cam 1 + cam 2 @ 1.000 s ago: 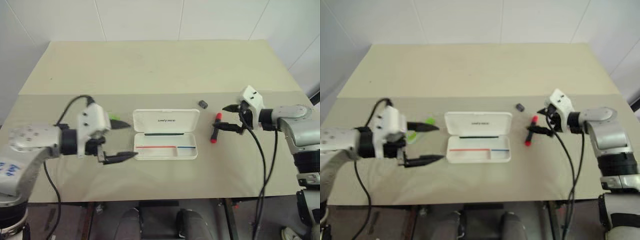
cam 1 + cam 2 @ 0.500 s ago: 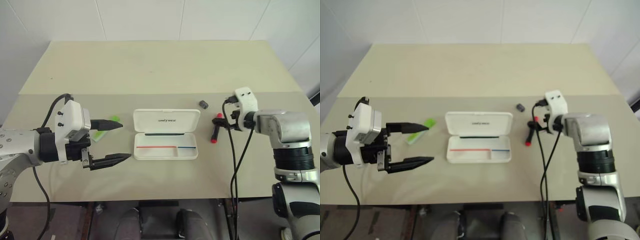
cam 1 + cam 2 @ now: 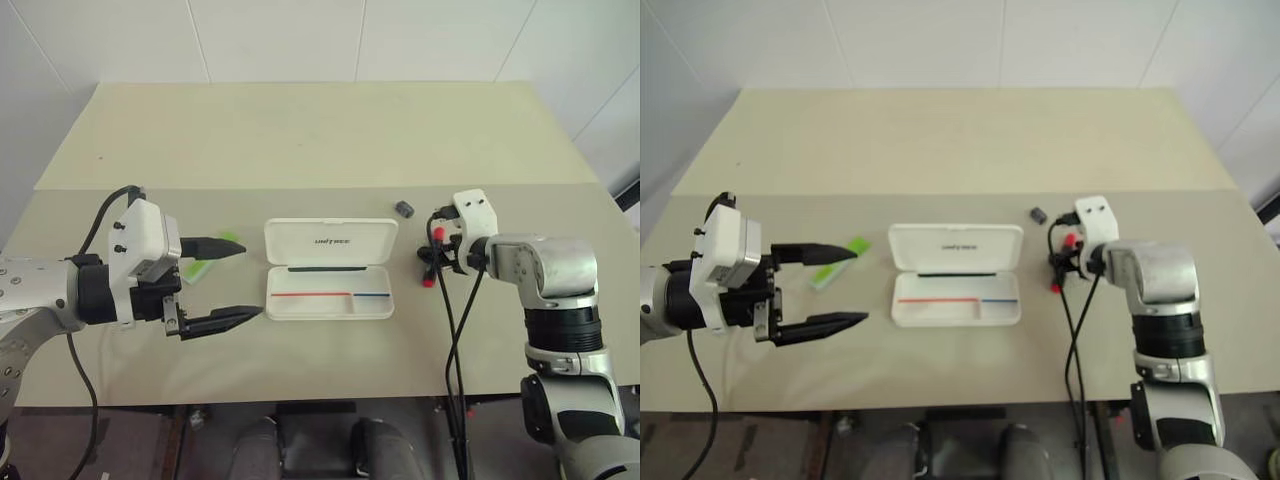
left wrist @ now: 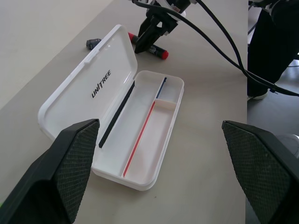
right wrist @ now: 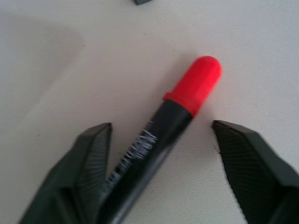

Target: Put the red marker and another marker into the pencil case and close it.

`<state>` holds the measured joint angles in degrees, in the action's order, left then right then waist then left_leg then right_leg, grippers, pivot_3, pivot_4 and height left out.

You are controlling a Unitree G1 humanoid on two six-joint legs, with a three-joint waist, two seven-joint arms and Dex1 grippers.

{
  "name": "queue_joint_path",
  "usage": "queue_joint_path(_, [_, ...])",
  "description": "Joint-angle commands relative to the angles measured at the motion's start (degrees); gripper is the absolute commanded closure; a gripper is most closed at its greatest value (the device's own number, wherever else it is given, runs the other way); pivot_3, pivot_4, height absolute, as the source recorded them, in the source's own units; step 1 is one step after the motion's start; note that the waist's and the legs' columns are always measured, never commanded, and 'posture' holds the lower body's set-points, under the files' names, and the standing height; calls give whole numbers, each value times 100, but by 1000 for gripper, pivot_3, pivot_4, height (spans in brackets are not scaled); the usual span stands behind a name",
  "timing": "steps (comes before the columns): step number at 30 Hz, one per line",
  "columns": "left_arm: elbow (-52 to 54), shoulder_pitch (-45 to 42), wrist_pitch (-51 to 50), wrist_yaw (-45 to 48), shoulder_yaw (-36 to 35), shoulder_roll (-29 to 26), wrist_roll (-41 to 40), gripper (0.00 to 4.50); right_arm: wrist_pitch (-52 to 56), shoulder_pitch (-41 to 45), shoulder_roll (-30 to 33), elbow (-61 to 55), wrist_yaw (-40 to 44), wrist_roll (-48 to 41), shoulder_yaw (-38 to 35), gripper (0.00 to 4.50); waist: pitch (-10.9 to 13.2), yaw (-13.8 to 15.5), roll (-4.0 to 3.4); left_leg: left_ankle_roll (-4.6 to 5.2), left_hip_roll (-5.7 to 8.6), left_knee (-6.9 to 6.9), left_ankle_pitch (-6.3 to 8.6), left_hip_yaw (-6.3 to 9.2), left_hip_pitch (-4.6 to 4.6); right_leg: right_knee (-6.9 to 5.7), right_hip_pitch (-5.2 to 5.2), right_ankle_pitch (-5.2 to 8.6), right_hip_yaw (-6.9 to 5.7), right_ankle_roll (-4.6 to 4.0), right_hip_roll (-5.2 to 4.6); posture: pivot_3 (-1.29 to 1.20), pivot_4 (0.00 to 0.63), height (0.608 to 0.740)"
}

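Right gripper [image 5: 159,154] of mine is spread around the red marker [image 5: 175,121] on the surface [image 3: 300,140], not pinching yet, so one finger [image 5: 88,163] could bump it and make it roll away.

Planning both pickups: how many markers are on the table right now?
2. The red marker lies right of the open pencil case, between the right gripper fingers; the green highlighter lies left of it.

Pencil case [image 4: 140,135] glossy white hard plastic; red marker [image 5: 163,130] smooth plastic; table [image 3: 300,130] matt beige.
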<state>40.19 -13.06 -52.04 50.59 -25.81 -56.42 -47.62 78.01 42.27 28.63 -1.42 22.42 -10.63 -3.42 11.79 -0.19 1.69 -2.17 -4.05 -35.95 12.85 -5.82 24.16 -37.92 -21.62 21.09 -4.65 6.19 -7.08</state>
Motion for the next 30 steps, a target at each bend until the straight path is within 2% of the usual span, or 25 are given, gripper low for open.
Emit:
queue_joint_path(1, [165,-148,145,-219,48,-17,-120,0,-19,-76,11,-14,-29,-44,77,2270,-3,0,5,0,0,0,0,0,0,0,0,0,1,0,0,0,150,740])
queue_joint_path(6, [163,-520,150,-591,363,182,-368,0,-143,-107,165,3,68,-93,235,3887,-18,15,25,1,0,-1,1,1,-1,0,1,0,1,0,0,0,150,740])
queue_joint_path(10, [132,-468,146,-560,396,116,-505,0,-287,-38,554,-81,395,-184,437,3938,-21,12,30,3,0,0,2,0,-1,1,1,0,3,0,-1,0,150,740])
queue_joint_path(14, [53,-303,214,-395,260,-50,-519,0,-563,451,1420,7,1184,-403,618,3938,-16,6,24,7,2,-1,4,-5,2,6,-2,0,4,0,-2,0,150,740])
queue_joint_path(17, [12,-316,273,-359,276,-76,-541,0,-1191,812,2159,171,2072,-495,836,3938,-16,1,23,8,2,0,7,-7,0,6,-4,0,7,1,-1,0,150,740])
queue_joint_path(20, [-9,-316,314,-331,291,-88,-547,0,-1787,1056,2534,308,2689,-493,950,3938,-16,-11,23,1,-4,2,12,-8,0,11,-6,0,9,0,7,0,150,740])
queue_joint_path(25, [-88,-323,384,-274,296,-131,-512,0,-3006,1733,2478,670,3231,-490,800,3938,-12,-39,18,-4,-21,-9,19,-21,-2,9,-9,-1,23,0,24,0,150,740])
queue_joint_path(28, [-134,-320,401,-251,180,-186,-533,0,-3454,1728,2078,-86,4082,-1493,342,3939,-12,-32,18,-15,-42,-10,26,-24,0,17,-10,-1,25,-2,42,0,150,740])
queue_joint_path(30, [-191,-261,382,-232,31,-265,-500,0,-3477,1584,1965,-467,4398,-1751,427,3939,-12,-29,18,-22,-56,-10,30,-26,0,16,-10,-1,27,-4,54,0,150,740])
